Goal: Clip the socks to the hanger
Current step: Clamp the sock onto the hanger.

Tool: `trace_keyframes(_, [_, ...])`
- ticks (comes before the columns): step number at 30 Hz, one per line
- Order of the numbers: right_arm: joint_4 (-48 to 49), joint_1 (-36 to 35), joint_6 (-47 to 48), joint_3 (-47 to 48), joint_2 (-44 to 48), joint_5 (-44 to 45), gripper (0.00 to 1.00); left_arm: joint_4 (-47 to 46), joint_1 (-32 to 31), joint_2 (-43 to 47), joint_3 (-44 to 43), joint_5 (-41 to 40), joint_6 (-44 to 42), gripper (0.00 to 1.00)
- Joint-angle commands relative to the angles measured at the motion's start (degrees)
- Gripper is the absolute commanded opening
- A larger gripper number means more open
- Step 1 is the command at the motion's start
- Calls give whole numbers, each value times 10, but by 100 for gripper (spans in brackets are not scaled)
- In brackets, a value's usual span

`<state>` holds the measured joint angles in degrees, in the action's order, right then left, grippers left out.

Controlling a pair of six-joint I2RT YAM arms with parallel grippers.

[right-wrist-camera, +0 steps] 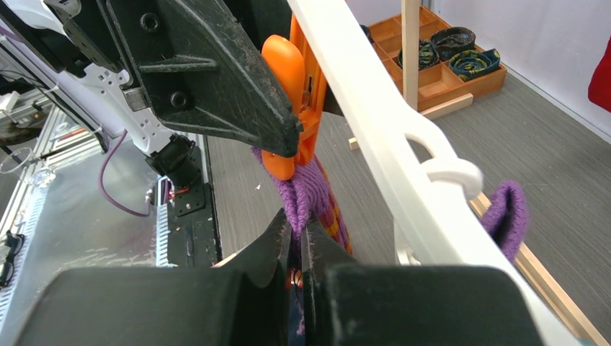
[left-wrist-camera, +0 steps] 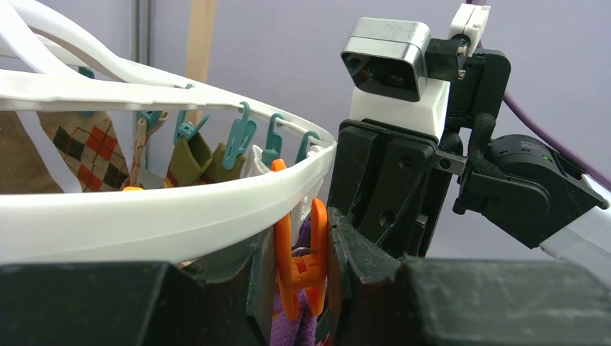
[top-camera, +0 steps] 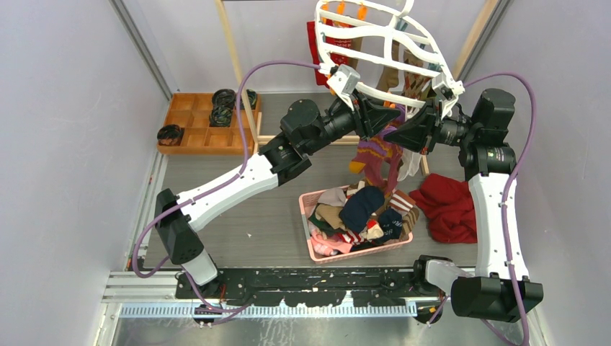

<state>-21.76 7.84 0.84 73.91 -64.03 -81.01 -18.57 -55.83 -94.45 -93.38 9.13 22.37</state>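
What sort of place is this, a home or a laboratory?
Probably a laboratory robot cell: plain panels enclose the table, the left arm and right arm are bolted to its edge, and a clip hanger and sock basket serve as props.

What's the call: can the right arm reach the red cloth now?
Probably not yet: right gripper is shut on the purple sock at the hanger; the red cloth lies uncovered.

Three lenses, one hanger (left-wrist-camera: 144,216)
Overhead camera looks down on the whole table (top-camera: 252,216); both wrist cameras sit close, facing each other — sharing the orange peg (left-wrist-camera: 297,267) and purple sock (right-wrist-camera: 306,194).
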Motion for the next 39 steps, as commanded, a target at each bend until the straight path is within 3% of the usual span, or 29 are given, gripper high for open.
trace_keyframes(1, [7, 1, -8, -4, 3, 7, 1, -33, 1, 22, -24, 26, 11, 11])
trace_keyframes(39, [12, 1, -48, 22, -14, 4, 1, -50, 7, 15, -26, 67, 3, 12])
